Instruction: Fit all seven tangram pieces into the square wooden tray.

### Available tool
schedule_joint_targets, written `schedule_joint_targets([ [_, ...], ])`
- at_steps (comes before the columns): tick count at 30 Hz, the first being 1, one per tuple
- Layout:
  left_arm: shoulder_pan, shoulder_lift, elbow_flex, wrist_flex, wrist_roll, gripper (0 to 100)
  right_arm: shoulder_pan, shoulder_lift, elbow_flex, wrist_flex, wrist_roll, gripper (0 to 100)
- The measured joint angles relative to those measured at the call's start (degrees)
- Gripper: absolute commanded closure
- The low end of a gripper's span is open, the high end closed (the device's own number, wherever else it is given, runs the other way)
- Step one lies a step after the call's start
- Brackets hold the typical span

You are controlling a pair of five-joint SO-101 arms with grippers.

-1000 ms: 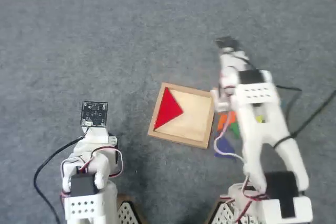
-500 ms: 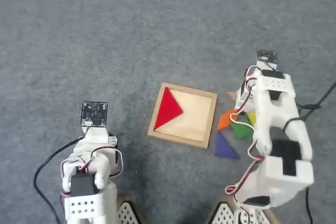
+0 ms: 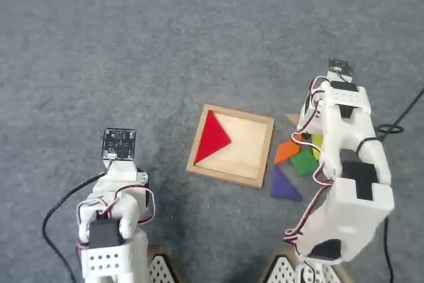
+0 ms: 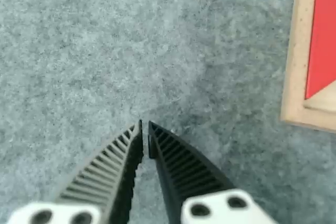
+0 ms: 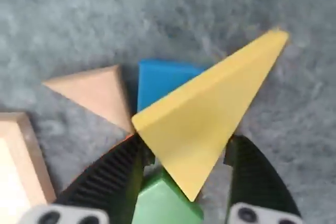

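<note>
One piece, the red triangle [image 3: 213, 137], lies in the tray [image 3: 225, 175] at mid-table [image 3: 132, 64]. The right fingers [image 5: 131, 158] close on the tilted yellow triangle [image 5: 210, 114], above the blue [image 5: 163, 77], tan [image 5: 94, 90] and green [image 5: 163, 203] pieces just right of the tray. Orange [image 3: 287, 152] and purple [image 3: 283, 185] pieces lie alongside. A second ago this arm stood over the tray's right edge; it has since swung right. The left fingers [image 4: 139, 136], almost shut and holding nothing, hang unmoved left of the tray.

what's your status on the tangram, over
Left gripper shut over mat. Right gripper shut on yellow triangle. Tray holds red triangle, rest bare.
</note>
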Motion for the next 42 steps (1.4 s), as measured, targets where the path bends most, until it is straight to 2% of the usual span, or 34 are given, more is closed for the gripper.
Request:
schedule_joint_targets([
  [6,0.0,0.0,0.0,0.0,0.0,98,0.09,0.09,0.0,0.0,-0.18,98.8],
  [15,0.0,0.0,0.0,0.0,0.0,98,0.0,-0.35,0.0,0.62,-0.18,99.2],
  [24,0.0,0.0,0.0,0.0,0.0,98,-1.14,-16.88,0.0,8.97,0.44,99.2],
  [30,0.0,0.0,0.0,0.0,0.0,98,-13.71,-21.27,0.0,14.15,7.74,99.2],
  [36,0.0,0.0,0.0,0.0,0.0,98,-29.27,-21.36,1.93,11.78,18.29,99.2],
  [42,0.0,0.0,0.0,0.0,0.0,98,-32.62,-21.36,2.73,7.56,19.87,99.2],
])
